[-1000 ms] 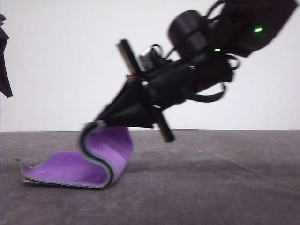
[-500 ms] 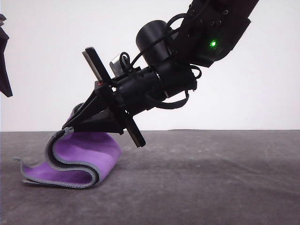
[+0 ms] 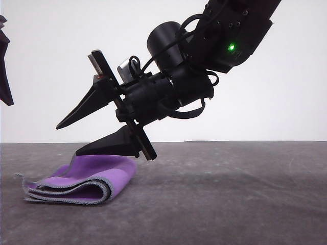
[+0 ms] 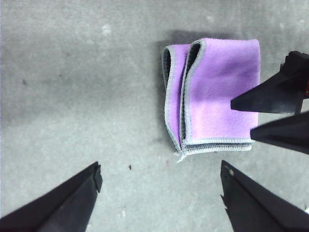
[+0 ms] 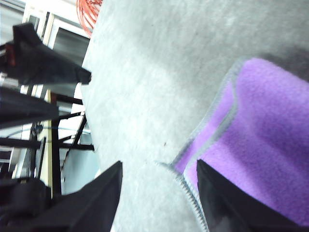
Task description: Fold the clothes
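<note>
Start at the left of the front view: the cloth (image 3: 82, 181) now lies flat on the grey table (image 3: 230, 194), folded into stacked layers, purple face up, grey edging showing at the bend. 0.5 s ago its upper edge was pinched and lifted; that edge has since dropped onto the stack.

Just right of and above it, the right gripper (image 3: 67, 138) has released: its fingers are spread apart, empty, the lower finger hovering just over the top layer.

In the left wrist view the left gripper (image 4: 161, 171) is also spread, empty, apart from the cloth.

You can judge this fold as laid; check alignment, as the layers look slightly offset.
</note>
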